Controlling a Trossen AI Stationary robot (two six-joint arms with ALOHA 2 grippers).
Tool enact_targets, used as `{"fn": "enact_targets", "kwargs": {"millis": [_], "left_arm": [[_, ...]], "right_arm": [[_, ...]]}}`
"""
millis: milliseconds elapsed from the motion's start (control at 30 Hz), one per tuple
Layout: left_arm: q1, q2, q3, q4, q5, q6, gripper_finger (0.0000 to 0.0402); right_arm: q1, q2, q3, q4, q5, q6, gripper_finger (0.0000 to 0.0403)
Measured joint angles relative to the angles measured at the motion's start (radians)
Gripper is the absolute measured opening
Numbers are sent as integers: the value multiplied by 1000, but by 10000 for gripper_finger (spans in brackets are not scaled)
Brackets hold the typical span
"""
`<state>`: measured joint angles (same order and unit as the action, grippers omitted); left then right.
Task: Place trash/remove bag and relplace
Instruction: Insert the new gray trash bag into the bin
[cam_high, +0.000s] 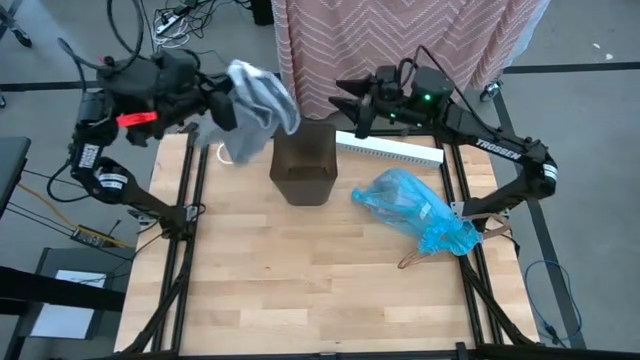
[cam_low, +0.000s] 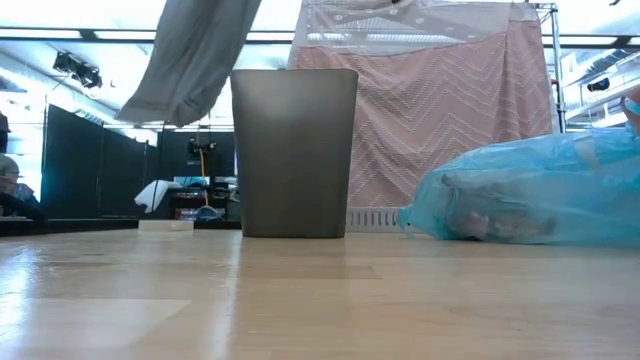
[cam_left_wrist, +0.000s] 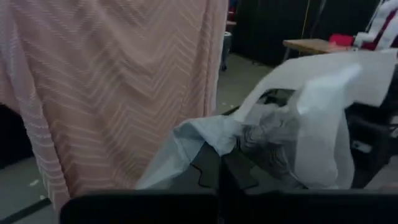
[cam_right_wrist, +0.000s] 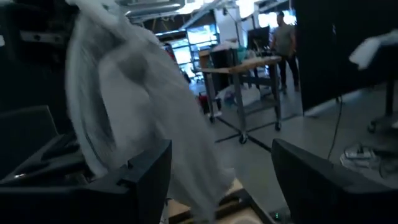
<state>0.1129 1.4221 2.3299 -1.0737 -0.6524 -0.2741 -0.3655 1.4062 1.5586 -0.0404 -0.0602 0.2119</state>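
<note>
One camera hangs high above and looks straight down on the whole table (cam_high: 300, 270). Another sits low at the near edge and looks flat across to the far edge. Both see the bin (cam_high: 304, 165) and the blue bag (cam_high: 415, 210). Each wrist camera looks close past its own arm's fingers.

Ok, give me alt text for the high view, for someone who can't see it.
From above, the left gripper holds a pale grey plastic bag up beside the dark bin on the wooden table. The filled blue bag lies right of the bin, the right gripper waiting behind.
</note>
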Motion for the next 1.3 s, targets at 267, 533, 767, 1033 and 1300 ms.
{"fn": "enact_targets", "kwargs": {"millis": [267,533,767,1033,1300], "left_arm": [[29,50,-1,120,18,129,1],[87,59,-2,173,15,170,1],[130,62,-2,200,14,171,1],[143,76,-3,219,56,162,1],[143,103,-2,284,96,161,1]], "right_arm": [[28,160,300,-207,-16,-111,270],[69,197,360,-295,-9,-164,278],[82,185,360,-286,32,-197,277],[83,178,361,-278,41,-196,274],[77,179,361,-276,42,-195,272]]}}
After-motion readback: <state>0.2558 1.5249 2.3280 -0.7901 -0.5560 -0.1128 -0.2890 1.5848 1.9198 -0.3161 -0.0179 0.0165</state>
